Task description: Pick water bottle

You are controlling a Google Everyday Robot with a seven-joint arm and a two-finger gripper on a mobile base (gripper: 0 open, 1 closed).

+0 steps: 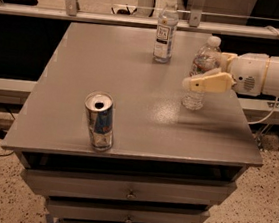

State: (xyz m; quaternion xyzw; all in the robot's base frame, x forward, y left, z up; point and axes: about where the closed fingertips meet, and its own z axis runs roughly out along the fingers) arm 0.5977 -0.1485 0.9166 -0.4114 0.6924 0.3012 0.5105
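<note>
- A clear, ribbed plastic water bottle with a white cap stands upright near the right edge of the grey table.
- The cream two-finger gripper straddles the bottle at mid-height, its fingers apart, one on either side.

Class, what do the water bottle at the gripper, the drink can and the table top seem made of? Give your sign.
The water bottle, at the gripper near the table's right edge: thin clear plastic, see-through and ribbed. The drink can: probably aluminium, shiny printed wall, pull-tab opening. The table top: matte grey with faint sheen; painted metal or laminate, cannot tell.
</note>
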